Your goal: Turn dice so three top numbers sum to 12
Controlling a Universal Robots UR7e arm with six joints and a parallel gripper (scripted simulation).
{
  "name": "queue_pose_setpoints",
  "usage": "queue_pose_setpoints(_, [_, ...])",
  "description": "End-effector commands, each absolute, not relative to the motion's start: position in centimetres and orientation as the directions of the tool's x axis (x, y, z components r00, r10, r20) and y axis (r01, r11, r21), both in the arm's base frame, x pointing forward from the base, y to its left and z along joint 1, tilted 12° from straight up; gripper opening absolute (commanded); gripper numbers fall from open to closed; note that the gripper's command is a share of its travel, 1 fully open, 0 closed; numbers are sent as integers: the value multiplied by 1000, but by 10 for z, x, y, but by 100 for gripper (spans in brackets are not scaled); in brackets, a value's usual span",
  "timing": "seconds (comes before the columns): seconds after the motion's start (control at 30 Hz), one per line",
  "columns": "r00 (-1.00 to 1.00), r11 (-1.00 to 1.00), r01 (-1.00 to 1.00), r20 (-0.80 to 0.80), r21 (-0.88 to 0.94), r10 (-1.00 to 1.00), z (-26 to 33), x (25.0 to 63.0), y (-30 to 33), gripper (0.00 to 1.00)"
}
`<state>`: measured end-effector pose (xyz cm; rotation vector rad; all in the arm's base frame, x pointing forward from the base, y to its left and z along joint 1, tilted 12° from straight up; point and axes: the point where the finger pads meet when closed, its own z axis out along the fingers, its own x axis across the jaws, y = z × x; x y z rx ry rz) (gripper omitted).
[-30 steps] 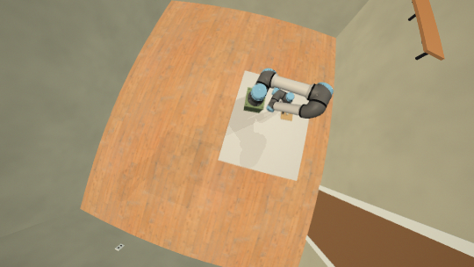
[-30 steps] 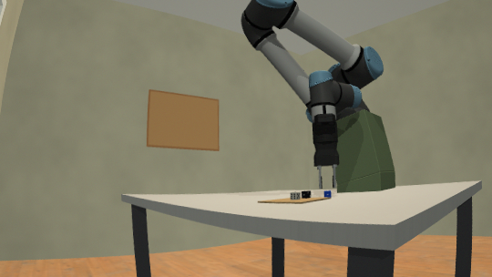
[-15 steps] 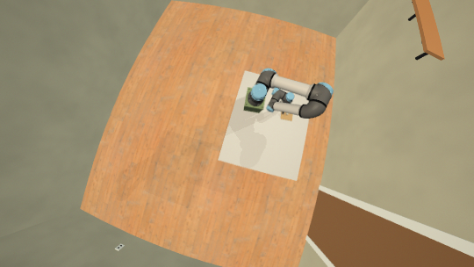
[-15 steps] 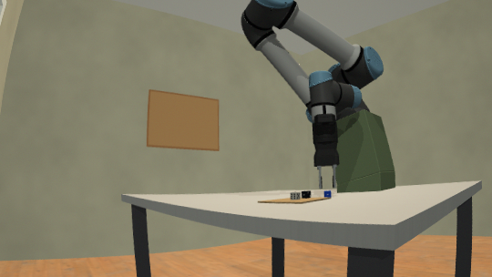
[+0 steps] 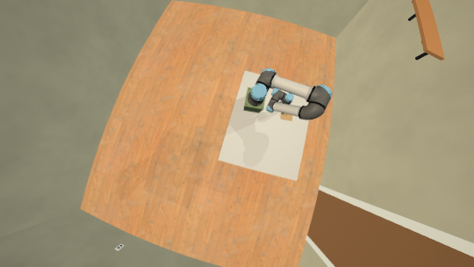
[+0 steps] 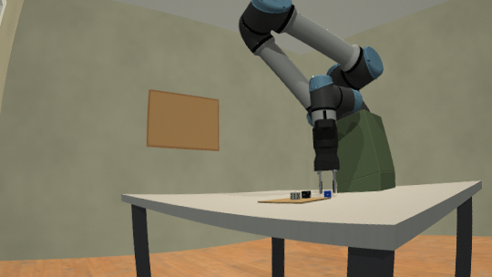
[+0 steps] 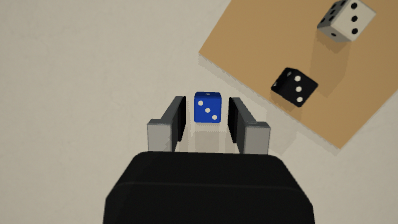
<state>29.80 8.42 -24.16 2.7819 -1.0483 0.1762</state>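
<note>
In the wrist view a blue die [image 7: 207,106] lies on the bare table top, off the tan mat [image 7: 305,60], with three pips up. My gripper [image 7: 207,110] is open and straddles it, with a gap on each side between die and fingers. A black die [image 7: 294,86] showing three pips and a white die [image 7: 346,19] showing three pips lie on the mat. In the exterior view the gripper [image 6: 327,184] hangs straight down with its fingertips just above the table, around the blue die [image 6: 327,194], beside the mat [image 6: 288,200].
The arm's green base [image 6: 364,152] stands at the back of the white table. The mat lies flat near the base. A wooden board [image 6: 182,120] hangs on the far wall.
</note>
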Motion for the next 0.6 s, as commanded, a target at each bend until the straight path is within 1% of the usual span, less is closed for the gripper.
queue_pose_setpoints(0.0, [747, -741, -663, 168, 109, -643, -247, 299, 83, 70])
queue_pose_setpoints(0.57, [747, -741, -663, 168, 109, -643, -251, 299, 82, 70])
